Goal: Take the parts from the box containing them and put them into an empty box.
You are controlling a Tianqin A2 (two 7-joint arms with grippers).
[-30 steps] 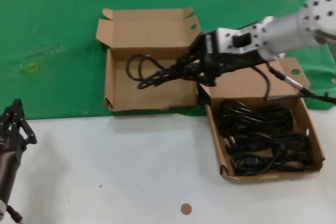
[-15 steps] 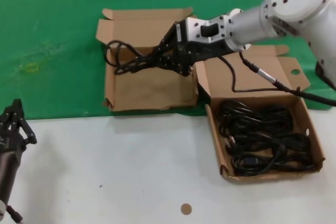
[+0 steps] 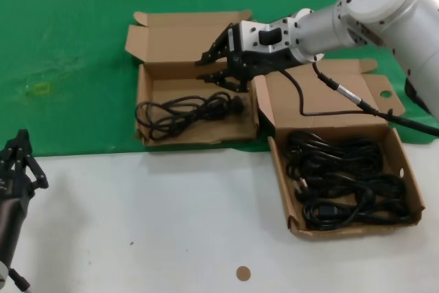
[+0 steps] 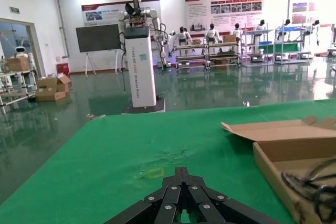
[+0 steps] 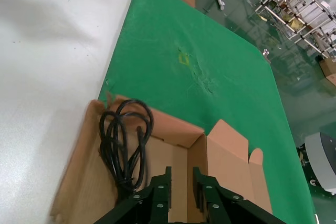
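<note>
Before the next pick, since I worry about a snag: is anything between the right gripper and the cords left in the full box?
Nothing visible blocks it. The right gripper hangs open over the left box, where one cord lies. The remaining cords lie uncovered in the right box, its lid folded back; only the shared box walls lie between.

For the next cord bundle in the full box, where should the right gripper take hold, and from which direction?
Judging by the pile, probably from straight above. The cords lie flat and tangled inside the right-hand box, whose walls block any side approach. Best to pinch across several bunched strands near the pile's middle, not a single outer loop. The right gripper, fingers open, is over the other box.
</note>
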